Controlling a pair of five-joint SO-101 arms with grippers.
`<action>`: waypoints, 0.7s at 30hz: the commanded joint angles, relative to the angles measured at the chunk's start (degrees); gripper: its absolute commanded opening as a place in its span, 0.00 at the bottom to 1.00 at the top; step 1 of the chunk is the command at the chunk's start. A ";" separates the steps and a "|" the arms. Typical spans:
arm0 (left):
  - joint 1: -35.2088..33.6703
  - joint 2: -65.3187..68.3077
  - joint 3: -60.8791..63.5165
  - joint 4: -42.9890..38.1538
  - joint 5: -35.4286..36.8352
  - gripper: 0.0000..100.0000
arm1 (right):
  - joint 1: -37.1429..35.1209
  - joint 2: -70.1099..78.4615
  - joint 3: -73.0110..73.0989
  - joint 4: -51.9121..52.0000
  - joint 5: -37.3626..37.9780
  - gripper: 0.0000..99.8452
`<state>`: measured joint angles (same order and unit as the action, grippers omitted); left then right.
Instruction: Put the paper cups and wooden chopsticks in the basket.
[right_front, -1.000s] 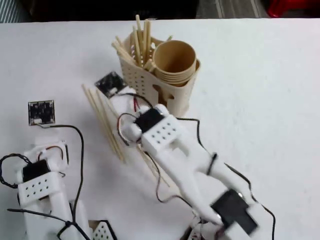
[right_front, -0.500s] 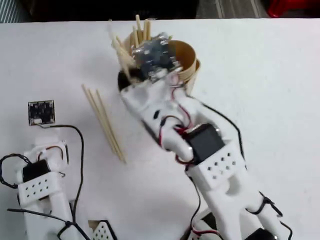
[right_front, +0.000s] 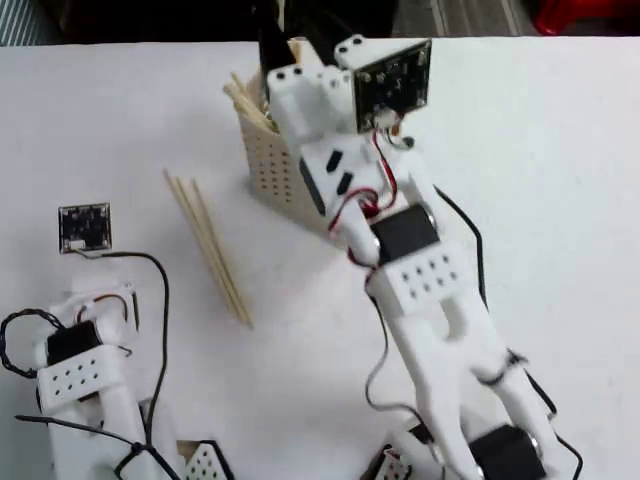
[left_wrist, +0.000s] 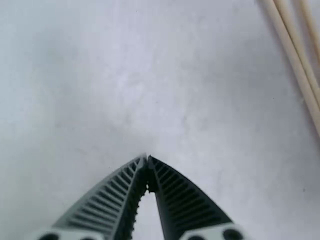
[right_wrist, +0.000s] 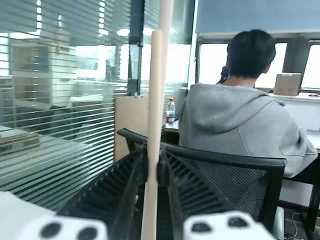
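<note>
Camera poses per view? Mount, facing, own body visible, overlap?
High view: fixed above, looking down at the table, basket, loose chopsticks; both arms show.
Left wrist view: on left arm, facing down at the table; shut left pincer shows.
Right wrist view: raised, facing level into the room; right pincer shut on held chopsticks.
Shared: high and left wrist both show the loose chopsticks.
</note>
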<state>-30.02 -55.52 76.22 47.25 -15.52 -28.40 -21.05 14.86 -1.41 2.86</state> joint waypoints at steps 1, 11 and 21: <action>-0.48 -1.19 -0.35 -1.14 -0.53 0.02 | 1.01 3.82 -2.55 -4.62 0.53 0.02; -0.48 -1.19 -0.35 -1.14 -0.53 0.02 | 0.75 10.42 -4.04 5.41 0.79 0.12; -0.48 -1.10 -0.26 -2.20 -0.53 0.02 | -1.98 -8.48 -5.80 44.44 0.35 0.10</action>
<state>-30.02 -55.52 76.22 46.11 -15.52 -28.31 -21.49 11.69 28.22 2.86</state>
